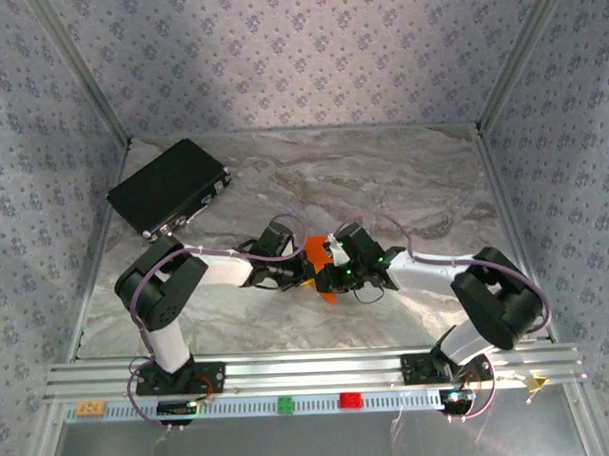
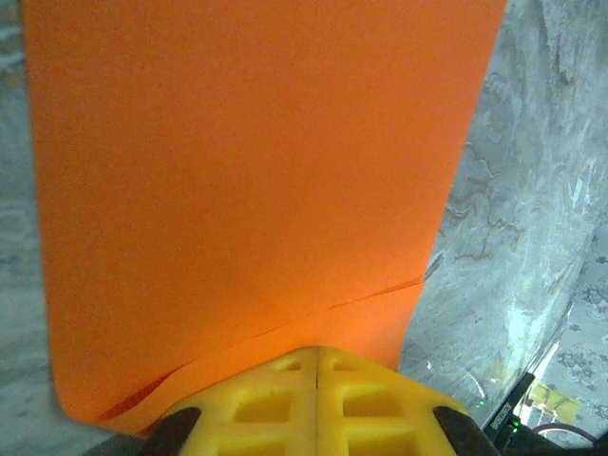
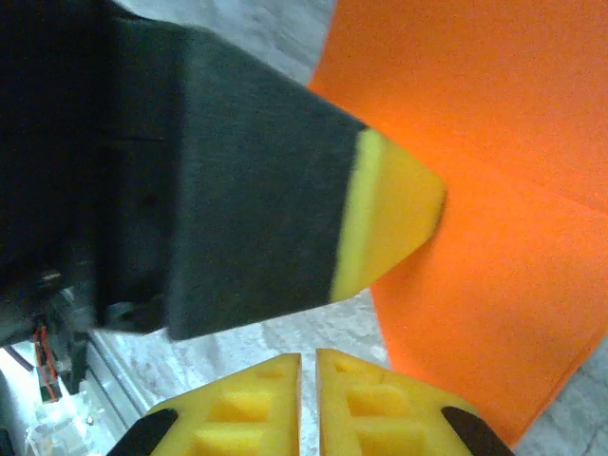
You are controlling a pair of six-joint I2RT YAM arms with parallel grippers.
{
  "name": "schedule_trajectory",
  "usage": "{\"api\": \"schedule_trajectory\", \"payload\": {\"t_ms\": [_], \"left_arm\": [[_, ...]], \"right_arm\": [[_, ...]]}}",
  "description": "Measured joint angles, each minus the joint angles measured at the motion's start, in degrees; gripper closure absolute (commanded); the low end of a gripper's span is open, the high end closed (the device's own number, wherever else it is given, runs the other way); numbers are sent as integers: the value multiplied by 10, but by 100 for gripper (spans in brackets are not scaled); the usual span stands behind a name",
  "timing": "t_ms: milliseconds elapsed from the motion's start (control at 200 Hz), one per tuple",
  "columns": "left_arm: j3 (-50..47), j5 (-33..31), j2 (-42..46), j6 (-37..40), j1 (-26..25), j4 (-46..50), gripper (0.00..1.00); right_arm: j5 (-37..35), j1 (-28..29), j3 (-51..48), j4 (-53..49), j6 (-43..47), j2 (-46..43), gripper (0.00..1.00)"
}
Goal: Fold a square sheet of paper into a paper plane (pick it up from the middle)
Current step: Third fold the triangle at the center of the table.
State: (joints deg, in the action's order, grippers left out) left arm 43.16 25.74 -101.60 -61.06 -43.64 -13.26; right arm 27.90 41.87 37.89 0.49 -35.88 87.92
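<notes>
Nearest the overhead camera runs the aluminium rail [image 1: 309,370] that carries both arm bases, with a green block [image 1: 287,404] and a red block [image 1: 348,399] on the strip in front of it. Beyond it I see a grey-white marbled tabletop [image 1: 383,175], walled in by pale blue flowered paper, and a black case [image 1: 168,188] at the far left corner.

Mid-table, between the two grippers, lies the sheet of paper [image 1: 313,256]. It is bright orange and plain, folded over itself, with one layer's edge slanting across the other. What shows of it from above runs roughly near to far, with a corner pointing toward the rail.

The left gripper [image 2: 316,356] is fully closed, with its yellow tips against the paper's face and nothing between them. The right gripper [image 3: 309,359] is slightly open beside the sheet; I cannot tell whether it touches the sheet.
</notes>
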Motion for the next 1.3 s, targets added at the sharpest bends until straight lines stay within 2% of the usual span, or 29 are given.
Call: {"api": "schedule_trajectory", "payload": {"t_ms": [250, 595, 885, 1094, 1299], "left_arm": [[0, 0, 0, 0, 0, 0, 100], [1, 0, -1, 0, -3, 0, 100], [1, 0, -1, 0, -3, 0, 100], [1, 0, -1, 0, -3, 0, 100], [1, 0, -1, 2, -3, 0, 100]], "right_arm": [[0, 0, -25, 17, -9, 27, 87], [1, 0, -89, 13, -23, -44, 87], [2, -2, -76, -37, -23, -94, 89], [-2, -12, -26, -23, -23, -43, 90], [-1, -14, -17, -21, -24, 9, 94]]}}
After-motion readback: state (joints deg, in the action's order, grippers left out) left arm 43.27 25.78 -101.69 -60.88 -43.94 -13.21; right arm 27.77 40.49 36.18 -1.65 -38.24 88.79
